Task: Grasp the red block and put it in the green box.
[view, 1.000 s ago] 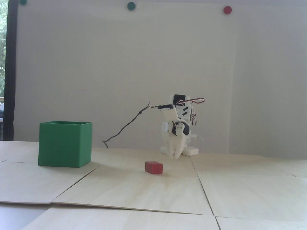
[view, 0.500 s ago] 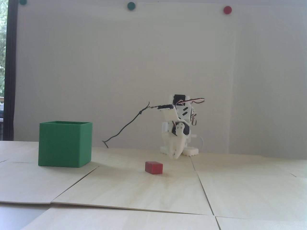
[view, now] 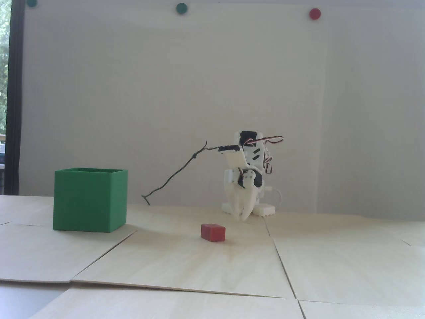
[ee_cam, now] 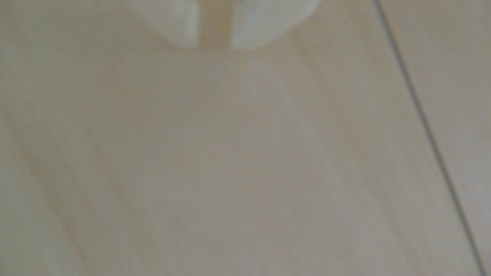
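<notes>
In the fixed view the red block (view: pixel 212 232) lies flat on the worktop (view: pixel 206 265), clear of the hand (view: pixel 242 216), which hangs tips-down close over the surface in front of the arm's base. From the hand, the block sits at about 8 o'clock in that view, nearer the camera, near but not touching. The block's long axis runs roughly 9-to-3 across the picture, turned slightly so that one corner edge faces the camera; a broad face and a narrower end face both show. The green box (view: pixel 89 199) stands upright on the worktop, open side up, well apart from the block at its 9 o'clock. In the wrist view the two white fingertips (ee_cam: pixel 186 29) enter from 12 o'clock with a narrow strip of bare worktop (ee_cam: pixel 239 159) between them: the hand (ee_cam: pixel 214 39) is slightly parted and holds nothing. Neither block nor box appears in the wrist view, which is blurred. A thin seam crosses the worktop at its 3 o'clock side.
</notes>
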Tool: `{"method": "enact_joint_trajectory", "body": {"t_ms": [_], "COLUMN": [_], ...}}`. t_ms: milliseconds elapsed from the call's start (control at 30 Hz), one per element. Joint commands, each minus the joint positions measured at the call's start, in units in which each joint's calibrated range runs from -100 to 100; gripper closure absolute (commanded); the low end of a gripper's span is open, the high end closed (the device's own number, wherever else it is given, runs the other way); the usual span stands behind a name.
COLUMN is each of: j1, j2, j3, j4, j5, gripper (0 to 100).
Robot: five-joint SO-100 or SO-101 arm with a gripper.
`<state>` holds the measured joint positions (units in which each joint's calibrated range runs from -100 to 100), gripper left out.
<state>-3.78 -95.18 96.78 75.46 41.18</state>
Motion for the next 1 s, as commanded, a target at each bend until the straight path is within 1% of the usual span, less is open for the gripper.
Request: {"method": "enact_joint_trajectory", "body": {"t_ms": [0,767,967], "j1": [-0.36,-0.36,-2.29], "j2": [-0.87,-0.87,-0.39], "j3": [0.21,0.21,0.21], "j4": [1.78,1.78,1.69], "j5": [0.05,0.05,0.26], "gripper": [98,98,98]}}
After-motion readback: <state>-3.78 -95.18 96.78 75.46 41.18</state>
